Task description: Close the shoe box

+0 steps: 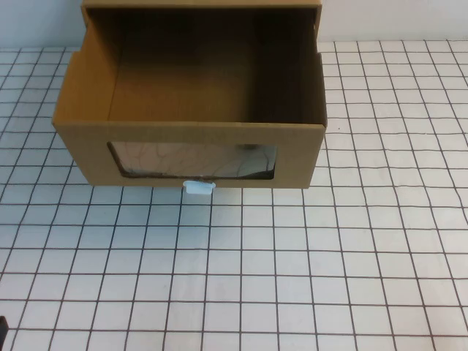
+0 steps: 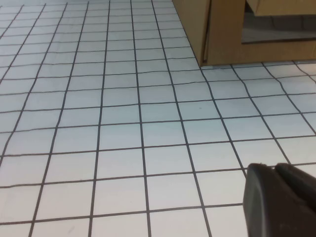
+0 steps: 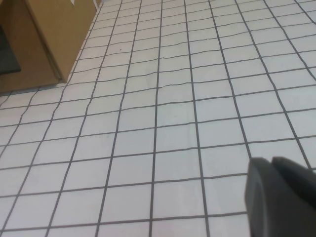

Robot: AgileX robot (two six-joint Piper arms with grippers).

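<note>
The shoe box (image 1: pixel 190 95) is a brown cardboard drawer box at the back middle of the table. Its drawer is pulled out toward me and is empty inside. The front panel has a clear window (image 1: pixel 191 159) and a small white pull tab (image 1: pixel 198 188) on its bottom edge. My left gripper (image 2: pixel 274 167) is shut and empty, low over the tiles near the front left, well short of the box (image 2: pixel 222 34). My right gripper (image 3: pixel 270 160) is shut and empty near the front right, apart from the box (image 3: pixel 44 39). Neither gripper touches the box.
The box's outer sleeve (image 1: pixel 201 6) stands against the back wall. The table (image 1: pixel 329 278) is a white surface with a black grid. A dark bit of the left arm (image 1: pixel 2 333) shows at the front left corner.
</note>
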